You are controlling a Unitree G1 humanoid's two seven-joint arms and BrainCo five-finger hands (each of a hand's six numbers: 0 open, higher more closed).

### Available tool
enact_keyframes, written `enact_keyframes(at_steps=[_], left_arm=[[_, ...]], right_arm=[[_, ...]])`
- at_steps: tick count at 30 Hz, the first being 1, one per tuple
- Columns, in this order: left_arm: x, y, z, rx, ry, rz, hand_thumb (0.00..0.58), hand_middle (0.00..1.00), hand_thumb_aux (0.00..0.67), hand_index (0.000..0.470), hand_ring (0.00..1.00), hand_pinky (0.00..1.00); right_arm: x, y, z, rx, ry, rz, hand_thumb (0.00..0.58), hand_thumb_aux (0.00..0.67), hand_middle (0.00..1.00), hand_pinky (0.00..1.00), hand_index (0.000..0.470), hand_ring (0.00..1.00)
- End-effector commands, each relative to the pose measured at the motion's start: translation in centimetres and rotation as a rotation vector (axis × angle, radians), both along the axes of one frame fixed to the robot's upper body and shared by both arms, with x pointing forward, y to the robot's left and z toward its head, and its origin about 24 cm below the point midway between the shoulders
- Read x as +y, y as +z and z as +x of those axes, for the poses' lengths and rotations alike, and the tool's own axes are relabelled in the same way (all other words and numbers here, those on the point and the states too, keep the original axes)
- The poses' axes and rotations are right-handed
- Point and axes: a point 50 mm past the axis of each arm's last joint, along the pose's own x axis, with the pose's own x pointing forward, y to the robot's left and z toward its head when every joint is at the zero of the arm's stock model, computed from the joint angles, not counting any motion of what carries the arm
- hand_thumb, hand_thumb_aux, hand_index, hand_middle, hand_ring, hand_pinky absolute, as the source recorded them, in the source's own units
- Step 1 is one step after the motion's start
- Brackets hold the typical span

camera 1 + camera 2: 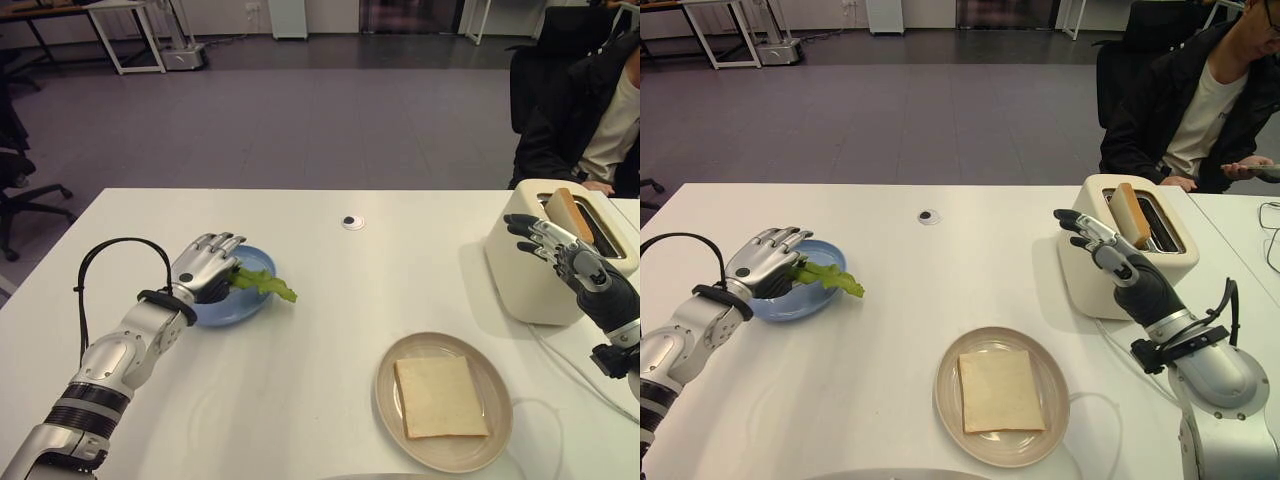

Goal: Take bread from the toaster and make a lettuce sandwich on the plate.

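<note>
Grips lettuce (270,287) over blue bowl (235,312) with curled left hand (203,265). Holds right hand (1102,245) spread, grasping nothing, at toaster (1090,285) top, beside upright bread slice (1130,218). Shows second slice (1000,392) flat on plate (945,395).

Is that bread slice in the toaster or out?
In: the tan bread slice stands in the cream plastic toaster, in its slot, top poking out above it.

L robot hand (205,265) showing silver fingers, blk wrist band (166,303); blk cable (120,240) looping off silver forearm (118,362). R robot hand (1118,262) wearing dark shell, blk wrist clamp (1175,345).
</note>
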Motion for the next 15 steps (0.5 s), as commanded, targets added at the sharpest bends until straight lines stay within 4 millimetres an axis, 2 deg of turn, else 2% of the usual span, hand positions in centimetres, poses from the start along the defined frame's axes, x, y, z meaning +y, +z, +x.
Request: enact_keyframes(at_steps=[1, 4, 8, 11, 15], left_arm=[[-7.8, 2.1, -2.2, -0.048, -0.273, -0.155, 0.58, 0.0, 0.67, 0.47, 0.0, 0.0], [-13.8, 1.9, -3.8, -0.018, -0.463, -0.247, 0.58, 0.0, 0.67, 0.47, 0.0, 0.0], [-20.7, 1.2, -6.0, 0.036, -0.668, -0.337, 0.58, 0.0, 0.67, 0.47, 0.0, 0.0], [-23.5, 1.1, -7.4, 0.052, -0.757, -0.367, 0.58, 0.0, 0.67, 0.47, 0.0, 0.0], [-25.5, -0.7, -8.5, 0.104, -0.812, -0.35, 0.58, 0.0, 0.67, 0.47, 0.0, 0.0]], right_arm=[[-1.4, -0.2, 1.1, -0.008, -0.097, 0.004, 0.0, 0.0, 0.0, 0.0, 0.0, 0.0], [-2.8, -0.6, 2.2, -0.035, -0.216, -0.086, 0.0, 0.0, 0.0, 0.0, 0.0, 0.0], [-3.2, -1.0, 3.2, -0.052, -0.264, -0.139, 0.0, 0.0, 0.0, 0.0, 0.0, 0.0], [-3.3, -1.1, 3.4, -0.06, -0.272, -0.154, 0.0, 0.0, 0.0, 0.0, 0.0, 0.0], [-3.3, -1.0, 3.7, -0.079, -0.279, -0.169, 0.0, 0.0, 0.0, 0.0, 0.0, 0.0]])
